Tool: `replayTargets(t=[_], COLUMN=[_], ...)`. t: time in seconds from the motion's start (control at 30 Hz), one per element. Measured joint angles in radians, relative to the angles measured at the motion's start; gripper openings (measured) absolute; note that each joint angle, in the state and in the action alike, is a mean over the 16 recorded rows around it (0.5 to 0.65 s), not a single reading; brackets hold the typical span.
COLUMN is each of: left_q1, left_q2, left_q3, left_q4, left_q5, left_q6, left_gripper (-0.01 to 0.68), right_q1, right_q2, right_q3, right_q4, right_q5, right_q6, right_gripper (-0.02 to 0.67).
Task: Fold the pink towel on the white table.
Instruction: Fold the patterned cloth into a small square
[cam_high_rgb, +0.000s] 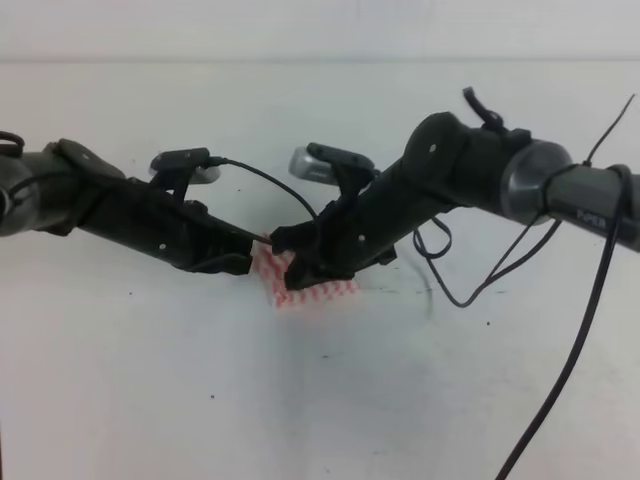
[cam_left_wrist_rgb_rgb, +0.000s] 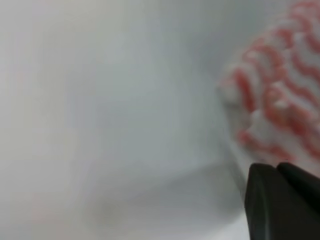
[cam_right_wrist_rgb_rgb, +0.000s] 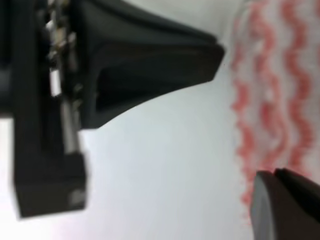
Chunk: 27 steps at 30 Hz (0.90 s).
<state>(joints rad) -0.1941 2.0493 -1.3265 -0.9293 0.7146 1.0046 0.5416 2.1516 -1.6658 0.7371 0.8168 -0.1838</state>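
White table (cam_high_rgb: 320, 400) fills the high view, bare except for the pink towel (cam_high_rgb: 300, 285) near the middle, mostly hidden under my two arms. The towel shows only as a small compact patch, so I judge at least one fold is already in; a last fold or a flattening may remain. My left gripper (cam_high_rgb: 250, 250) sits at its left edge and my right gripper (cam_high_rgb: 285, 270) over its top. Whether either pair of jaws is parted or pinching cloth, I cannot tell: the wrist views are blurred.
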Motion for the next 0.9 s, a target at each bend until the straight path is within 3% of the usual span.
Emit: replayTargets(t=[0.27,0.9], left_q1=[-0.010,-0.036], left_q2=[0.000,0.019], left_q3=[0.000,-0.007], left_q4=[0.041,0.024], left_q5=[-0.042,-0.095], left_q6=[-0.083,-0.091], left_gripper=[-0.002,-0.003], right_q1=[0.016,0.017], right_q2=[0.018,0.024], right_q3=[-0.001,-0.002], right_q4=[0.005,0.050], right_q5=[0.001,0.008], right_q6=[-0.002,-0.020], right_gripper=[-0.018,-0.018])
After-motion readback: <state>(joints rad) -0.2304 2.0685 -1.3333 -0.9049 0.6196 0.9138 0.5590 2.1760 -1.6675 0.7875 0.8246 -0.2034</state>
